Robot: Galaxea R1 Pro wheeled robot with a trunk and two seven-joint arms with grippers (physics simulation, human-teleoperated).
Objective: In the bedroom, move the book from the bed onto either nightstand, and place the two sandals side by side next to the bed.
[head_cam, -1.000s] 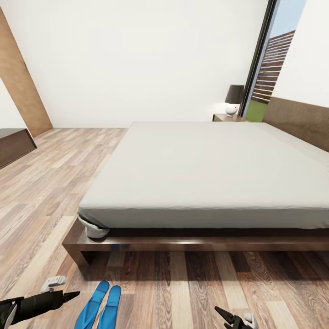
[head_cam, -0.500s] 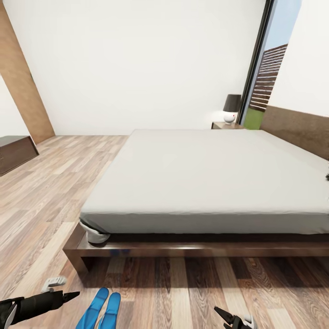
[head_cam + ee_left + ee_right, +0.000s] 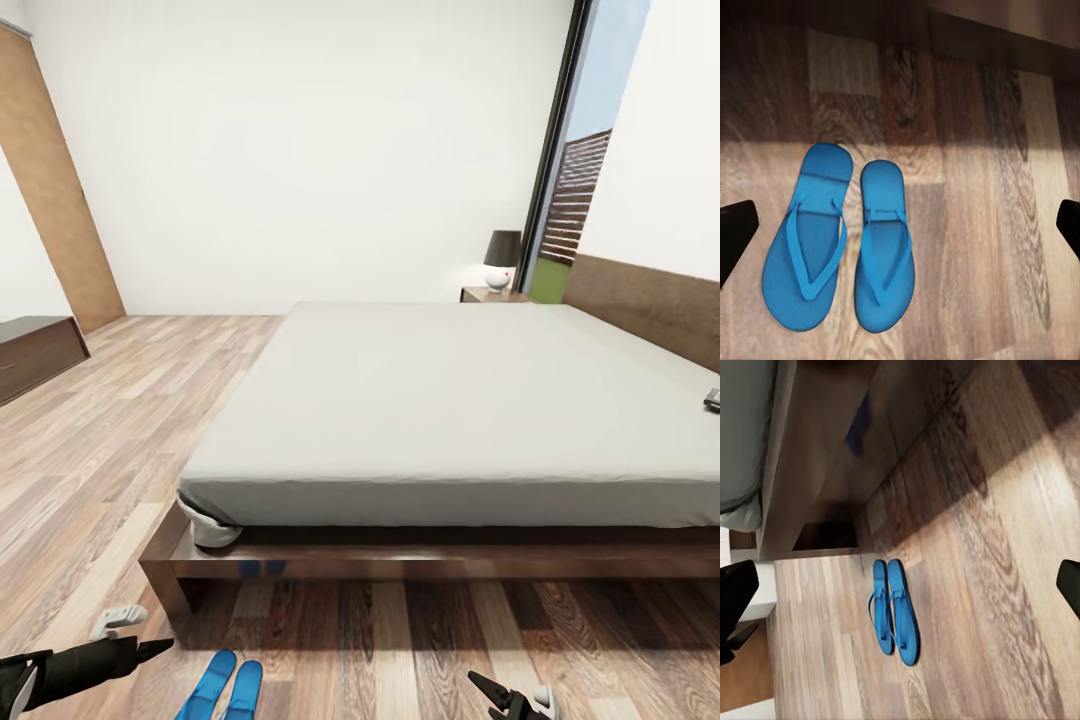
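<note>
The left gripper [image 3: 150, 649] hangs low over the wood-plank floor [image 3: 90, 470], its black fingers [image 3: 733, 236] standing wide apart with nothing between them. Seen from the left wrist, the two bright-blue flip-flop sandals [image 3: 840, 240] lie flat on the floor below that open gripper, side by side and almost touching, toe straps up, nearer to one finger than to the other. From the head they show just to the right of the left gripper's tip, at the picture's bottom edge [image 3: 225, 690].

The right gripper [image 3: 492, 692] sits low at the right, its dark fingers parted and empty too. From the right wrist the sandals [image 3: 894, 611] lie well apart from that gripper, out on the floor near the corner of the bed frame.

Beyond both grippers stands the large low platform bed [image 3: 450, 400], with a dark brown wooden frame, a plain light-grey mattress and a brown headboard at the right. The sandals rest on the floor just in front of its long side rail. At the right edge of the mattress lies a small dark flat thing [image 3: 712, 400], too cut off to tell what it is. Past the far corner of the bed stands a small dark wooden nightstand [image 3: 490, 295] bearing a lamp with a dark shade [image 3: 502, 255], beside a tall black-framed window [image 3: 565, 190]. A long low dark-brown cabinet [image 3: 35, 352] stands at the left wall.
</note>
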